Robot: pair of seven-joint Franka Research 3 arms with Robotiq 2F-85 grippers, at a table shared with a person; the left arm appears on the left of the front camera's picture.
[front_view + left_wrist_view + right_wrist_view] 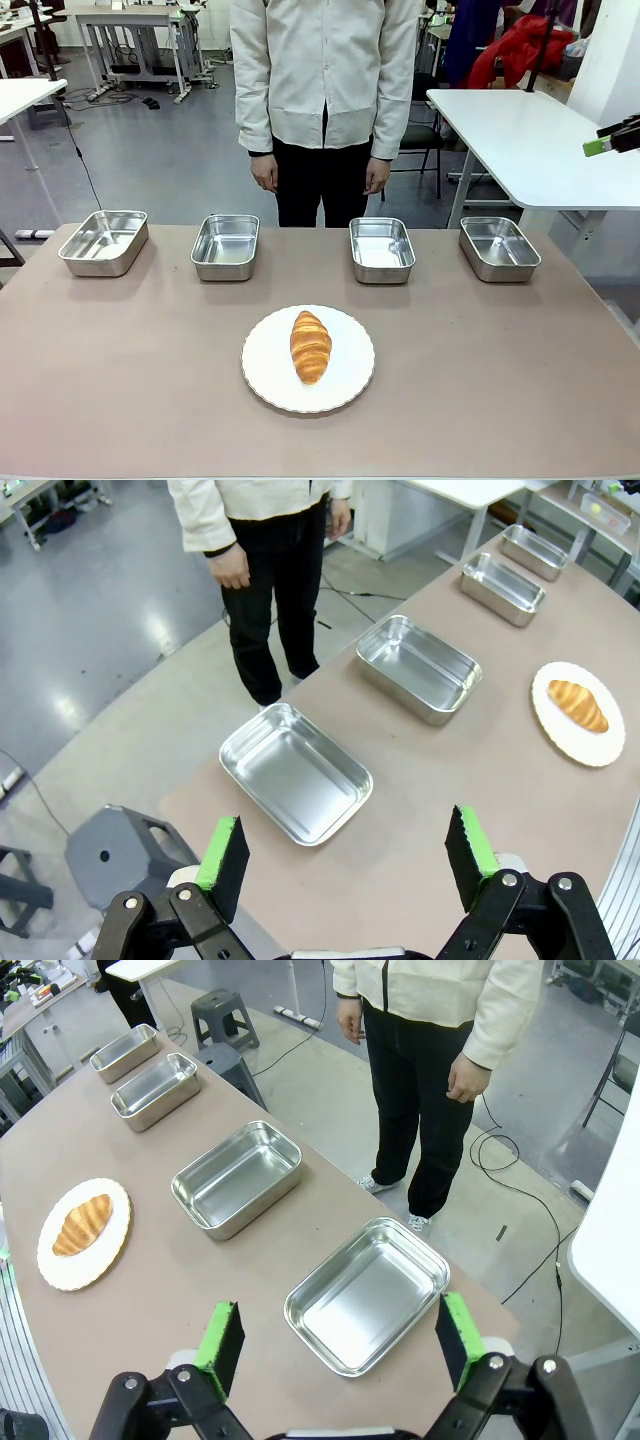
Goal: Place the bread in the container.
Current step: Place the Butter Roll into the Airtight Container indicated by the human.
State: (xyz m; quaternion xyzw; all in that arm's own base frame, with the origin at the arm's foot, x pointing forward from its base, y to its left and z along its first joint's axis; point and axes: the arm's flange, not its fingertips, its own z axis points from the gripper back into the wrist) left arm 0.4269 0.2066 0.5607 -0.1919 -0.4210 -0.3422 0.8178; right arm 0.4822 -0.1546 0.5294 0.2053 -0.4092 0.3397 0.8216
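Observation:
The bread, a golden-brown croissant (311,346), lies on a round white plate (265,365) at the table's front middle. Four identical steel containers stand empty in a row behind it (104,241) (226,246) (382,249) (499,248). My left gripper (347,855) hangs open above the leftmost container (295,772), with the croissant (577,704) far off. My right gripper (340,1345) is open high over the rightmost container (366,1295); the croissant (82,1225) lies well away. In the front view the right gripper (608,138) pokes in at the upper right edge.
A person (325,90) stands at the far side of the table, both hands hanging down. A white table (530,140) stands behind on the right. A grey stool (115,855) sits on the floor off the table's left end.

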